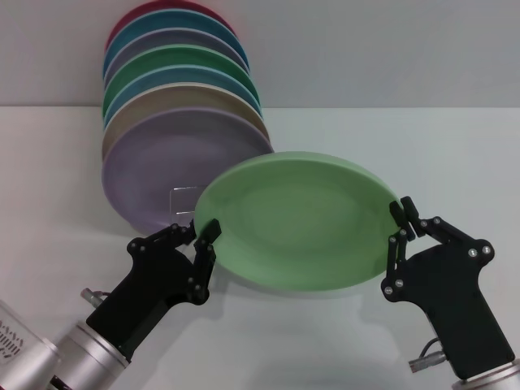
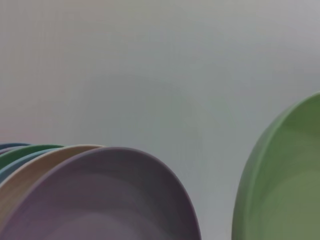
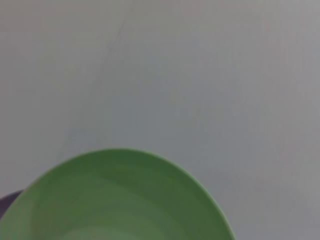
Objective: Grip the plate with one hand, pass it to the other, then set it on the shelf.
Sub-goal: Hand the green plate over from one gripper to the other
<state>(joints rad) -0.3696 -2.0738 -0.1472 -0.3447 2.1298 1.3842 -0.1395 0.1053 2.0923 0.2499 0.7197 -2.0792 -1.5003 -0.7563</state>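
The light green plate point(image 1: 296, 219) is held tilted in the air between my two grippers. My right gripper point(image 1: 400, 227) is shut on its right rim. My left gripper point(image 1: 208, 242) has its fingers closed over the left rim. The plate also shows in the left wrist view point(image 2: 285, 185) and in the right wrist view point(image 3: 120, 200). The shelf shows only as a thin clear outline point(image 1: 185, 199) just behind the plate's left edge, in front of the lilac plate point(image 1: 162, 171); the remainder of it is hidden.
Several coloured plates stand on edge in a row at the back left, from the lilac one to a red one point(image 1: 134, 20) at the rear. The darker green plate point(image 1: 175, 65) is among them. A white table point(image 1: 455, 154) lies to the right.
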